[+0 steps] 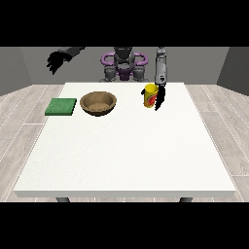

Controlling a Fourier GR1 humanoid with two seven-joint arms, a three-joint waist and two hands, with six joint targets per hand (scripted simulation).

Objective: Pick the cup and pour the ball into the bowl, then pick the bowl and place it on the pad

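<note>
A yellow cup (150,95) with a red mark on its side is seen standing upright on the far part of the white table (126,151), to the right of centre. The black hand at the view's right (159,97) is lowered just beside the cup, on its right side, fingers pointing down; whether they are closed on the cup cannot be told. A brown wooden bowl (98,103) is set to the left of the cup, well apart from it, and a green pad (61,106) lies flat just left of the bowl. The hand at the view's left (57,61) is held raised off the table's far left corner, its fingers hanging apart and holding nothing. The ball cannot be made out
</note>
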